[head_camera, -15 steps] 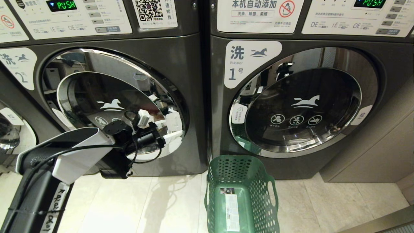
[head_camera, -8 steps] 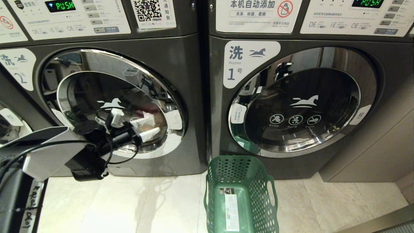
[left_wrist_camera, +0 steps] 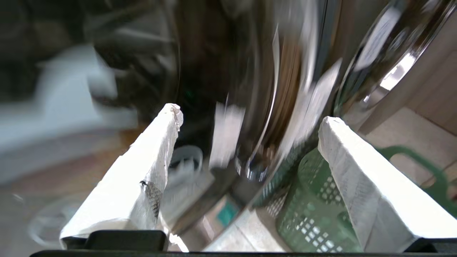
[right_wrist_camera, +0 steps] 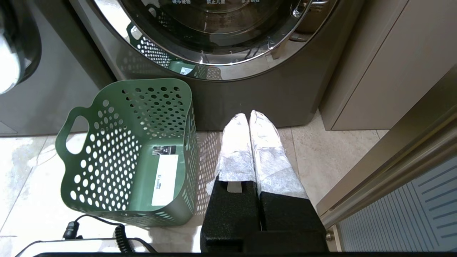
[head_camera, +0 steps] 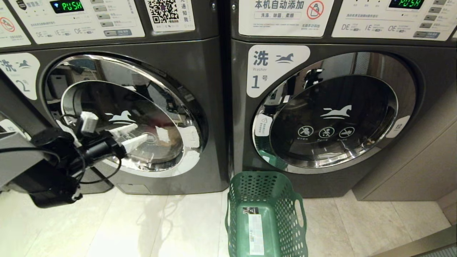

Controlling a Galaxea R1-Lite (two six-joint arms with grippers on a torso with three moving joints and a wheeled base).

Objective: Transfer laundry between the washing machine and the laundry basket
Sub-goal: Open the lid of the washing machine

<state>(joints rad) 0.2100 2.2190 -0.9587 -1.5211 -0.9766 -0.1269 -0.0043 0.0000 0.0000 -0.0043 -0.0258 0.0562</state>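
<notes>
The washing machine [head_camera: 209, 107] labelled 2 stands at the left, and its round chrome-rimmed door [head_camera: 123, 114] looks slightly ajar. My left gripper [head_camera: 142, 131] hovers in front of the lower left of that door, open and holding nothing. In the blurred left wrist view the left gripper [left_wrist_camera: 250, 114] points at the door's glass with its white fingers wide apart. The green laundry basket [head_camera: 290, 214] sits empty on the floor between the two machines, and the basket [right_wrist_camera: 103, 153] also shows in the right wrist view. My right gripper [right_wrist_camera: 248, 116] hangs shut beside it, low over the floor. The laundry is out of view.
Machine 1 [head_camera: 421, 89] stands to the right with its door closed. A beige cabinet [head_camera: 410, 171] flanks it on the right. A black coiled cable [right_wrist_camera: 119, 237] lies on the pale tiled floor [head_camera: 160, 225] near the basket.
My left arm has swung to the left across the front of machine 2's door, its gripper staying open. The right arm and the basket have not moved.
</notes>
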